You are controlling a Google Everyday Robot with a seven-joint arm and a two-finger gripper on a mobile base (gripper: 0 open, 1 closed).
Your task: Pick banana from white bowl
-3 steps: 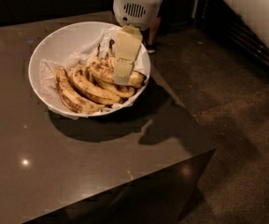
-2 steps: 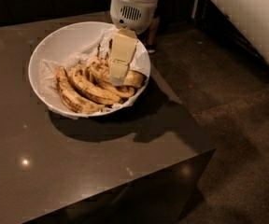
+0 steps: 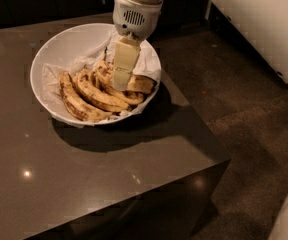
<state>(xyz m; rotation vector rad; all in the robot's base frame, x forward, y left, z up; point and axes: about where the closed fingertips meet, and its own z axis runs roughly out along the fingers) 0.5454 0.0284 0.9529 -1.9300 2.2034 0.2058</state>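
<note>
The white bowl [image 3: 49, 59] stands on the dark table and is lined with crumpled white paper. Several brown-mottled bananas lie in it. The plump banana [image 3: 142, 83] lies at the right side of the pile, its thick end toward the bowl's right rim. Slimmer curved bananas [image 3: 84, 101] lie to its left. My gripper [image 3: 120, 81] reaches down from the back toward the bowl, and its cream tip is above the pile just left of the plump banana. It hides part of the bananas beneath it.
The table [image 3: 84, 184] has a glossy dark top; its back and right edges lie close to the bowl. Dark carpet [image 3: 244, 109] is to the right. A pale part of my arm shows at the upper right.
My gripper has shifted a little to the left and lower toward the pile. The bananas and the bowl have not moved.
</note>
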